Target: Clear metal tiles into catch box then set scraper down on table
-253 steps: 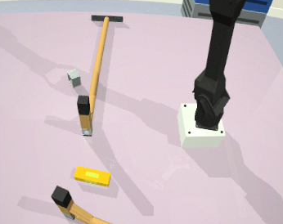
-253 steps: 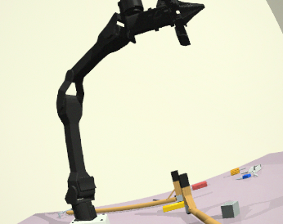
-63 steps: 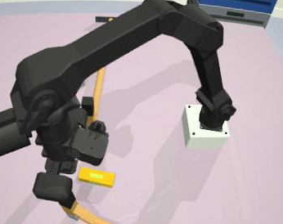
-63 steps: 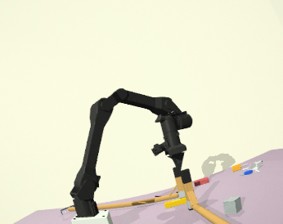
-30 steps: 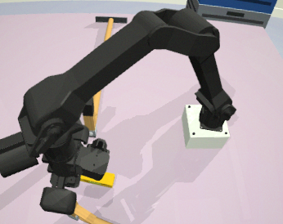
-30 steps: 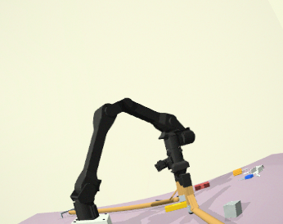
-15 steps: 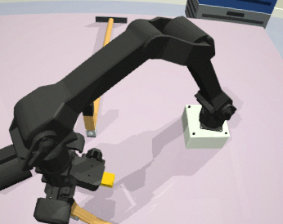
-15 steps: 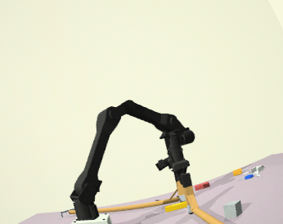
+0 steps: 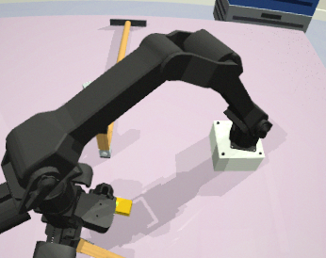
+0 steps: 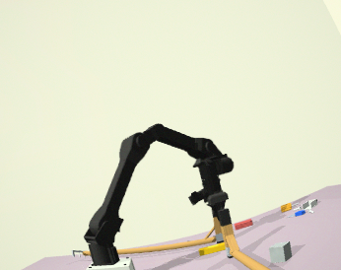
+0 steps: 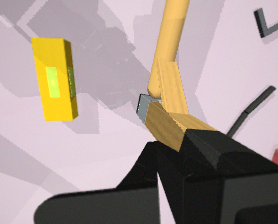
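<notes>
The top view puts the long-handled tool with a dark crossbar [image 9: 128,23] at the bench's [image 9: 179,207] [image 10: 310,236] [image 11: 115,165] far edge, its handle running inward and partly behind the arm [image 9: 108,89] [image 10: 120,182]; whether this is the scraper, I cannot tell. The gripper [image 10: 222,217] [image 11: 154,145] is pressed together, nothing pinched. Right against its view lies clutter: an angled wooden piece [image 10: 229,236] [image 11: 170,125] and dark block [image 11: 215,152] crowd the fingers; contact is unclear. A yellow block [image 9: 123,206] [image 10: 212,249] [image 11: 56,80] lies near. The exterior view also shows a red block [image 10: 243,224], a grey cube [image 10: 280,251] towards the bench's lower right, and orange [image 10: 286,207] and blue pieces [image 10: 300,213] nearer its upper right edge. A blue-and-grey crate [image 9: 273,16] stands by the top view's far right corner.
</notes>
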You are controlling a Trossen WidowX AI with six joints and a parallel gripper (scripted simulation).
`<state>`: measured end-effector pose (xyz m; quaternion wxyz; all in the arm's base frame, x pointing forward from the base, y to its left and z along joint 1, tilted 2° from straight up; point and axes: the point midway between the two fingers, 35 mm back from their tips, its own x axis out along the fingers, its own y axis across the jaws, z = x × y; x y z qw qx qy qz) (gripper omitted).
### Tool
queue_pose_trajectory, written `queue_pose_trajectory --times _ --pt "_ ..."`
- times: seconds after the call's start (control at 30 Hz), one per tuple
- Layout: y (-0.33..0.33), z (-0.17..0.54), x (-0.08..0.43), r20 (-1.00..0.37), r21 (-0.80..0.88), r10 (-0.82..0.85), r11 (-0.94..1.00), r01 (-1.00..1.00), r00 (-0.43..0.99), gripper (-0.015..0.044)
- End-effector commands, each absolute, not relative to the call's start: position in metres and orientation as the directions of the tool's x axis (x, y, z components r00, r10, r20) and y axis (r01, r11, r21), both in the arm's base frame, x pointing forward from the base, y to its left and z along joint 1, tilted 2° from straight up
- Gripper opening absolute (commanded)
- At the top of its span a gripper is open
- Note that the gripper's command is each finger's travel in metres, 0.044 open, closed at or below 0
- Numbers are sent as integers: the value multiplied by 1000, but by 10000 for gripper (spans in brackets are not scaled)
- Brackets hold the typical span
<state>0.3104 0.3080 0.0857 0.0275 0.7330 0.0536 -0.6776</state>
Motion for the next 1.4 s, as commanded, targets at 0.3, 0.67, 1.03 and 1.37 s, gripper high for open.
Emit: queue_pose_trajectory --times 0.3,0.67,1.03,1.37 --pt "330 82 304 -997 -30 38 -992 123 65 0" --pt "348 82 300 -997 -31 39 -992 123 64 0" --pt "365 81 295 -997 -33 41 -992 123 64 0" --pt "374 83 292 -997 -35 44 -992 125 69 0"
